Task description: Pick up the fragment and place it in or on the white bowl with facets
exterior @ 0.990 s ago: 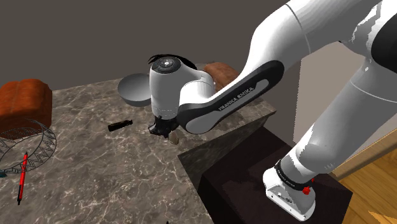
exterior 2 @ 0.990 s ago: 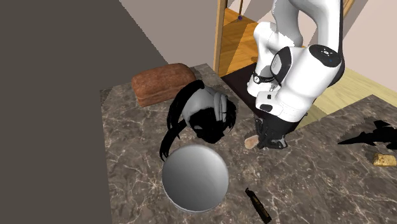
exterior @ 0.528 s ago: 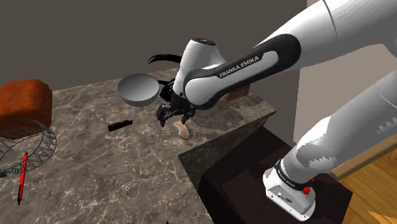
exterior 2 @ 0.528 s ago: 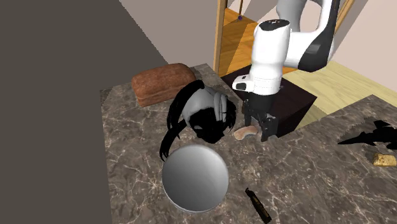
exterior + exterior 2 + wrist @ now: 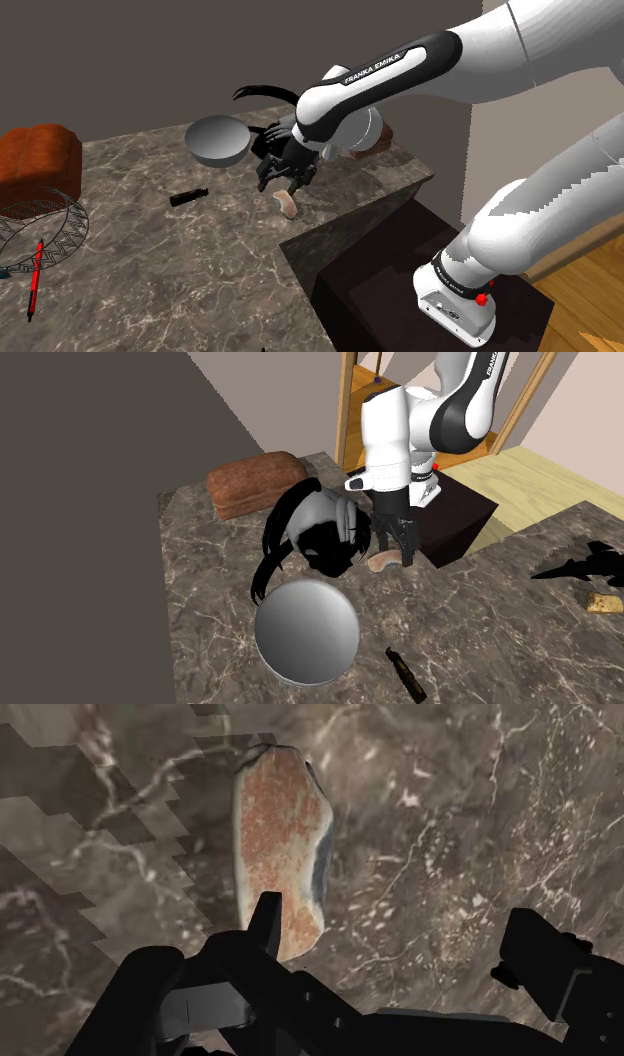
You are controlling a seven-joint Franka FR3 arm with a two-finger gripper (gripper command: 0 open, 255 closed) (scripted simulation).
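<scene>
The fragment [image 5: 280, 854] is a flat orange-tan piece with a pale grey edge. It sits just off one fingertip [image 5: 265, 916], not clasped, over the marble counter [image 5: 190, 260]. My gripper [image 5: 400, 919] is open, its fingers wide apart. In the shoulder view the gripper [image 5: 285, 180] hangs tilted just above the fragment [image 5: 288, 203], near the counter's stepped edge. The grey-white bowl [image 5: 218, 140] stands behind the gripper toward the shoulder view's left. In the second exterior view the fragment [image 5: 383, 561] lies under the gripper [image 5: 395, 542], and the bowl [image 5: 306, 632] is nearer the camera.
A black-and-white object with dark strands [image 5: 315, 527] sits between fragment and bowl. A brown loaf [image 5: 255, 482] lies at the counter's far end. A small black bottle [image 5: 187, 197], a wire basket [image 5: 40, 225] and a red pen [image 5: 35, 280] lie on the counter. The dark stand [image 5: 420, 270] adjoins the counter.
The fingers were beside the fragment and are now wide open. The hand lifted, tilted and swung to the shoulder view's right; the fragment shifted slightly that way and is not gripped.
</scene>
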